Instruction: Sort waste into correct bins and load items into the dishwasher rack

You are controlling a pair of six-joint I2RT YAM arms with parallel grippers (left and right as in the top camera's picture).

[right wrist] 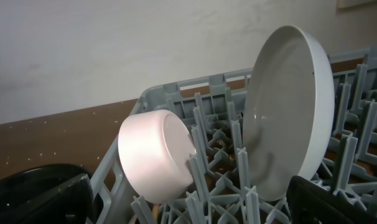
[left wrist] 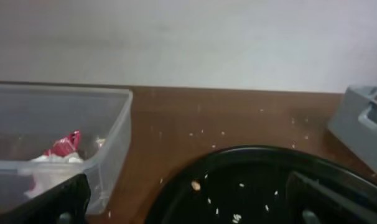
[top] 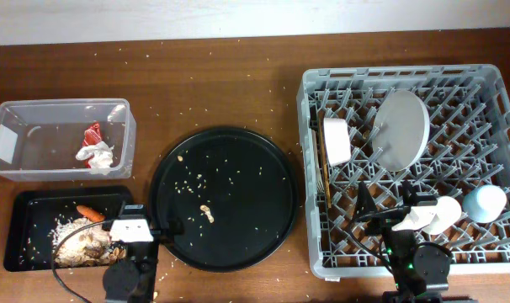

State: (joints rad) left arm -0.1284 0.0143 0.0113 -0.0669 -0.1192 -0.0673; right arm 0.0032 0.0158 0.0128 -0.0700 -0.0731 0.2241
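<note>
With the red wrapper (top: 92, 135) and tissue (top: 97, 155) in the clear tub (top: 129, 126), the carrot (top: 89, 212) and rice scraps (top: 74, 231) in the black tray (top: 23, 227), and the plate (right wrist: 288, 112) stood on edge between the pegs of the rack (top: 491, 80), seemingly to drain, the left hand (top: 137, 227) and right hand (top: 406, 220) hang open, empty.

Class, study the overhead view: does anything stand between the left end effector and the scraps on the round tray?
Nothing visible does. The open left end effector sits at the rim of the round tray; the scraps lie on bare tray beyond.
</note>
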